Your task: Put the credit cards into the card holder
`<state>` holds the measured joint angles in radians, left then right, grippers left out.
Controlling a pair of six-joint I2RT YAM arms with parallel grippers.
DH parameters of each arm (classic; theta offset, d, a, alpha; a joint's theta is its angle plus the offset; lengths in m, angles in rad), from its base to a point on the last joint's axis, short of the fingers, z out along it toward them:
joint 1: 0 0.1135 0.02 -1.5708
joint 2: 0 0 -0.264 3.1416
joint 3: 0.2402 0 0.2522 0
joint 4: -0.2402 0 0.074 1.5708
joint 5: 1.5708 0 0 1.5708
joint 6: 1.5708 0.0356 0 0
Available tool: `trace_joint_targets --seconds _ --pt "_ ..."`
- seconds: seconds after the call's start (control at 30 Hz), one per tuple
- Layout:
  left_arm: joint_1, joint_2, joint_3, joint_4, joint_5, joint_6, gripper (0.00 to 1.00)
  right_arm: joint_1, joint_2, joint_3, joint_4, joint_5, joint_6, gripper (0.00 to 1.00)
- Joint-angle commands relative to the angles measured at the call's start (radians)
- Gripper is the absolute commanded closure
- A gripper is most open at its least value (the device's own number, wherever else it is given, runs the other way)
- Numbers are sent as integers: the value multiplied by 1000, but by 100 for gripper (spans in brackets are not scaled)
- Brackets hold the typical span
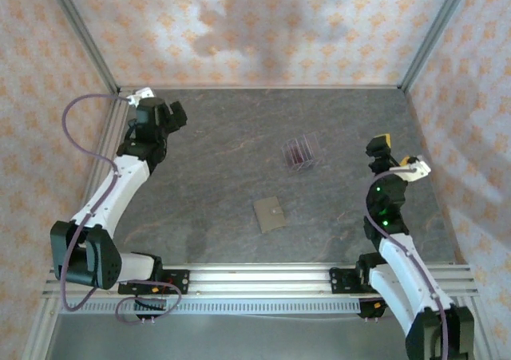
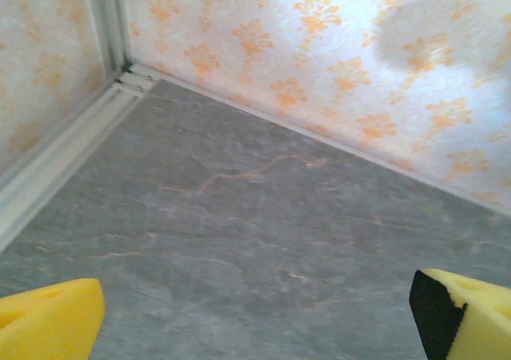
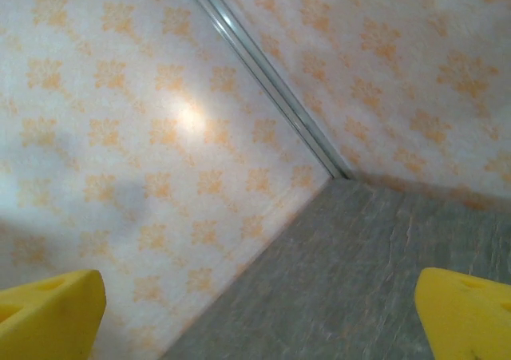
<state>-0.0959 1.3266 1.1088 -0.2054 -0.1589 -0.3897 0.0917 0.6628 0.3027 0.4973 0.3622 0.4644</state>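
**Grippers released; cards and wallet at mid-table**

Left gripper [image 1: 166, 117] hangs over the far left corner of the grey, stone-patterned table [image 1: 207, 176], jaws spread wide and nothing between them. In the left wrist view its yellow fingertips [image 2: 48, 324] sit at the two bottom corners of the picture. Bare table surface lies between them, and the seam where the table meets the patterned wall [image 2: 319, 49] runs beyond.

The right gripper [image 1: 378, 148] hovers near the right edge of the table, about midway between near and far, likewise released and empty. In the right wrist view its yellow fingertips [image 3: 467, 316] frame the corner where two wallpapered walls meet the table.

The credit cards [image 1: 299, 154], dark red, stand upright inside a clear plastic stand [image 1: 312, 144], a little right of centre and toward the far side.

The card holder [image 1: 271, 214], an olive-tan wallet, lies flat on the table, nearer than the stand and slightly to its left, apart from it.

Both grippers are well apart from the cards and the wallet, which lie between the two arms.
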Motion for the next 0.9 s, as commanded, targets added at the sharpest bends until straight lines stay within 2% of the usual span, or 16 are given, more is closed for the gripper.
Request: trace_joint_targets --seconds 0.0,0.1,0.23,0.27,0.37,0.43,0.53,0.67,0.73,0.87 --pt "9 0 -22 -235 185 -134 0 -14 -98 -20 -182 -84 180 1" --pt "-13 -37 -65 -210 270 -140 0 -11 -90 107 -410 -185 100 1" --pt "-81 -37 -98 -181 406 -127 0 32 63 329 -766 -207 41 1" --pt "-105 -31 -102 -179 437 -127 1 72 96 369 -818 -182 20 1" --pt "-182 -15 -124 -164 513 -133 12 218 175 438 -924 -108 -28 0" --pt "-222 -14 -156 -144 539 -139 18 304 232 471 -976 -111 -39 1" --pt "-278 -6 -232 -45 595 -189 27 434 323 491 -1001 -140 -43 12" --pt "-342 67 -268 18 655 -209 51 589 429 493 -972 -169 -43 27" --pt "-357 104 -286 64 692 -222 59 643 476 497 -948 -206 -41 33" --pt "-391 215 -278 116 760 -226 71 729 583 505 -894 -281 -30 53"
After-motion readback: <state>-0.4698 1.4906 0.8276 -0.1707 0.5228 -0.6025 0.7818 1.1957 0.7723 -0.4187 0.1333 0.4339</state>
